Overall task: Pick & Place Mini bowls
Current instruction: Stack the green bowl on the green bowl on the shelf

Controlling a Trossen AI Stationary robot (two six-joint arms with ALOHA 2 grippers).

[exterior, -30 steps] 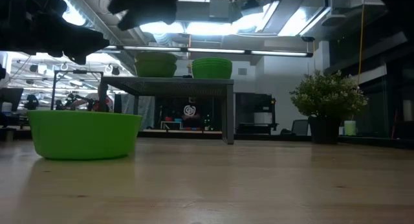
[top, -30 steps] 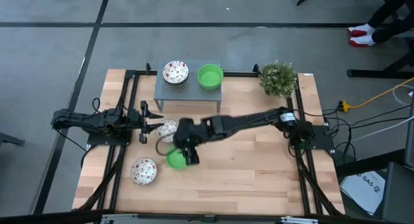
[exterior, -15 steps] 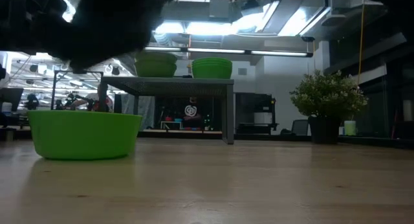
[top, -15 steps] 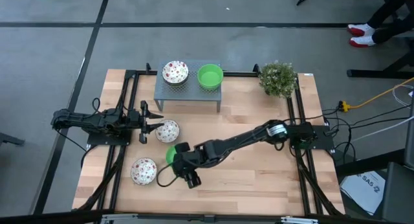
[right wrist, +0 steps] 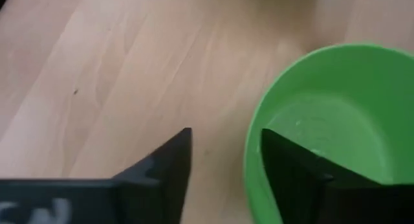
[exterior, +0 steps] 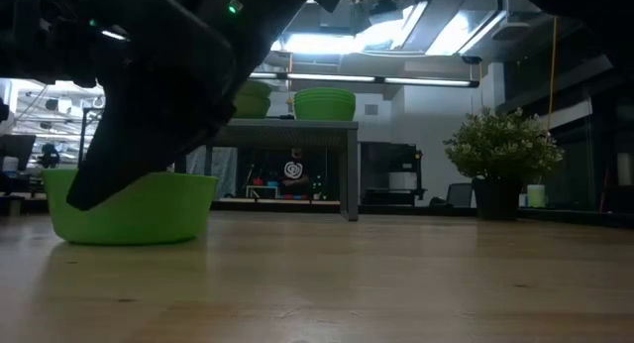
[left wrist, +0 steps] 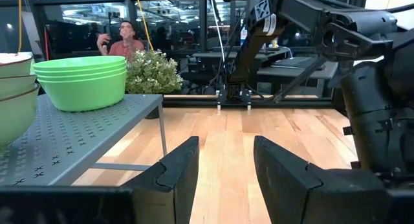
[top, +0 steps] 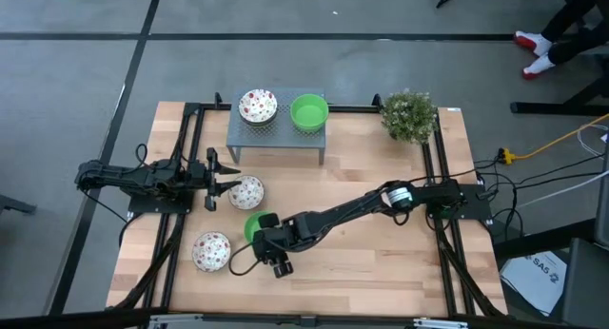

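Observation:
A plain green mini bowl stands on the table near its middle left; it also shows in the low view. My right gripper is open and low over its near rim: one finger is over the bowl's inside, the other outside over the wood, the rim between them. Two speckled mini bowls sit on the table. On the grey shelf are a speckled stack and a green stack. My left gripper waits open at the left.
The potted plant stands at the far right corner. The shelf takes up the far middle. Bare wood lies to the right of and nearer than the green bowl. A person shows in the room beyond the table.
My right gripper has moved from above the green bowl toward the table's near edge and down, so that its fingers now straddle the bowl's near rim. The bowl has stayed where it was.

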